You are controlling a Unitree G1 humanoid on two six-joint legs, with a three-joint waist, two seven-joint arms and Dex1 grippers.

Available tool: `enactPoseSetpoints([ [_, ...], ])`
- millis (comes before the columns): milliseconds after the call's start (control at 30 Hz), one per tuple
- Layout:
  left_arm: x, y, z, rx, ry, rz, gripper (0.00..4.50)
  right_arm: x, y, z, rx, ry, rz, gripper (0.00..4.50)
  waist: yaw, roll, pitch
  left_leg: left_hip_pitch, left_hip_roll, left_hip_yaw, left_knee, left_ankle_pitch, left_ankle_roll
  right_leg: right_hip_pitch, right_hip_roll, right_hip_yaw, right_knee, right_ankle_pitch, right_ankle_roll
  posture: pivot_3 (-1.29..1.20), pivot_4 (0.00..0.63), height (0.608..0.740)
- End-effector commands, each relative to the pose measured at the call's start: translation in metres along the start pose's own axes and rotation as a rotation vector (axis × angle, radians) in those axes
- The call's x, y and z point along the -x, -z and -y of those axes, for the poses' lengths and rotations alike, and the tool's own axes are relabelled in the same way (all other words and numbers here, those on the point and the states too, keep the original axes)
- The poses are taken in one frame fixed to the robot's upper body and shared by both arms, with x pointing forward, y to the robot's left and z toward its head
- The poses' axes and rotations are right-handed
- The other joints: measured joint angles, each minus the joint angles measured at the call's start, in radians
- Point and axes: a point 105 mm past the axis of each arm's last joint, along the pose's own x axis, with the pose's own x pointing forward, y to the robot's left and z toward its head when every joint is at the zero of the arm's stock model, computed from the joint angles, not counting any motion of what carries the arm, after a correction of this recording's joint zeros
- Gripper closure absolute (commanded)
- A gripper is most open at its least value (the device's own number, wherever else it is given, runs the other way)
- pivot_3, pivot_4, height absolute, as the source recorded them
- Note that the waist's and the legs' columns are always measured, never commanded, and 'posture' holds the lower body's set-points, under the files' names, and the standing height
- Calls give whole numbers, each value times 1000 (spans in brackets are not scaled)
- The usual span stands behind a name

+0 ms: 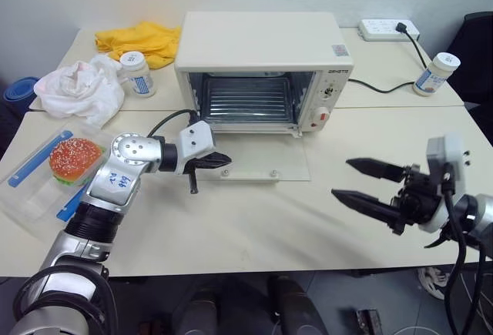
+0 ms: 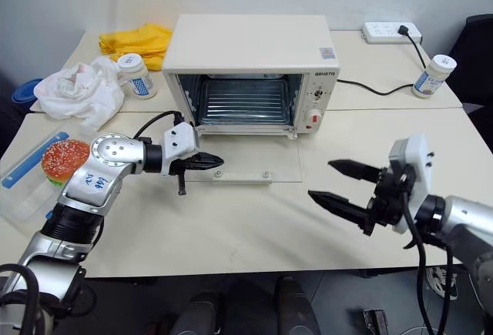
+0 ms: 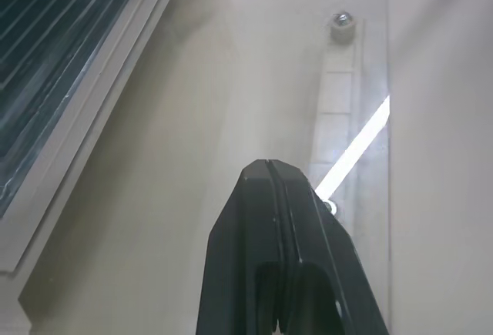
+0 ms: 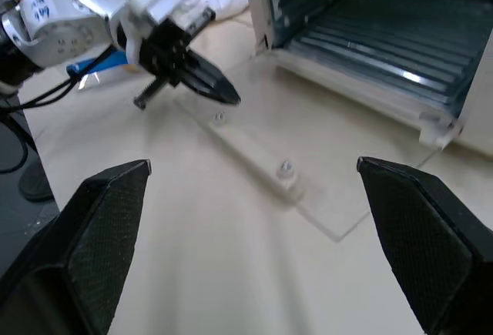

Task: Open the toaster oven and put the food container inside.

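The cream-white toaster oven [image 1: 262, 46] stands at the back of the table with its glass door [image 1: 266, 162] folded down flat and its wire rack [image 1: 246, 100] exposed. My left gripper [image 1: 218, 160] is shut with nothing in it, its tips just above the left end of the door's bar handle [image 4: 258, 164]. The food container [image 1: 46, 177], clear with blue clips and a sesame-bun burger [image 1: 74, 158] inside, lies at the table's left edge behind my left arm. My right gripper [image 1: 360, 182] hovers open over the table to the right of the door, empty.
A crumpled white cloth [image 1: 81, 88] and a yellow cloth [image 1: 139, 40] lie at the back left, with a small white bottle [image 1: 139, 73] between them. Another white bottle [image 1: 435, 73] and a power strip [image 1: 389, 28] sit at the back right. The oven's cable [image 1: 381, 87] runs across there.
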Motion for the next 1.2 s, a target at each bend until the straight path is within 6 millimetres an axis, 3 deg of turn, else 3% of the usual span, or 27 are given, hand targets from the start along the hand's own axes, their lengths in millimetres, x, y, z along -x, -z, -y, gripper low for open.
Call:
enactPoseSetpoints([
  [33,-6,14,9,-10,-22,-57,4493,-3,-16,5,33,-21,36,0,1,0,0,0,0,0,0,0,0,0,0,0,0,0,0,0,150,740],
  [133,-3,15,11,52,-88,-56,4493,-11,-23,19,34,-22,44,0,0,0,0,0,0,0,0,0,0,1,-1,0,-1,0,0,0,150,740],
  [233,24,-1,12,153,-178,17,4493,-23,-25,22,48,-99,30,0,-3,0,0,1,0,0,0,0,0,1,-1,0,-1,0,0,0,150,740],
  [367,83,-15,25,371,-296,103,3731,-40,-23,25,54,-195,19,0,-8,0,0,-3,2,1,-1,0,0,-6,-1,0,2,0,-1,0,150,740],
  [500,146,-8,46,548,-514,98,2596,-58,-19,29,78,-277,2,0,-4,0,0,-3,2,1,-1,0,0,-6,-1,-1,2,-1,-2,0,150,740],
  [600,199,4,73,664,-723,67,1735,-76,-20,33,106,-331,-5,0,-10,0,0,-3,1,2,-1,-1,0,-6,-2,-1,2,-1,-2,0,150,740],
  [767,250,13,99,791,-973,63,170,-95,-31,32,87,-435,7,0,4,0,0,-2,1,0,0,-1,-1,-5,-1,-3,2,-1,-3,0,150,740],
  [900,297,51,100,988,-1298,22,31,-104,-39,23,161,-505,18,0,2,-1,0,0,1,-2,0,-1,-2,-1,-2,-4,0,-2,-3,0,150,740],
  [1033,313,80,84,1150,-1482,47,31,-105,-43,16,163,-530,42,0,-2,-2,0,0,1,-4,0,-1,-2,-1,-1,-5,1,-2,-3,0,150,740],
  [1200,306,103,59,1282,-1535,46,31,-99,-42,10,160,-519,54,0,-1,-2,-1,-1,1,-3,0,-2,-7,-3,-2,-6,1,-1,-3,0,150,740],
])
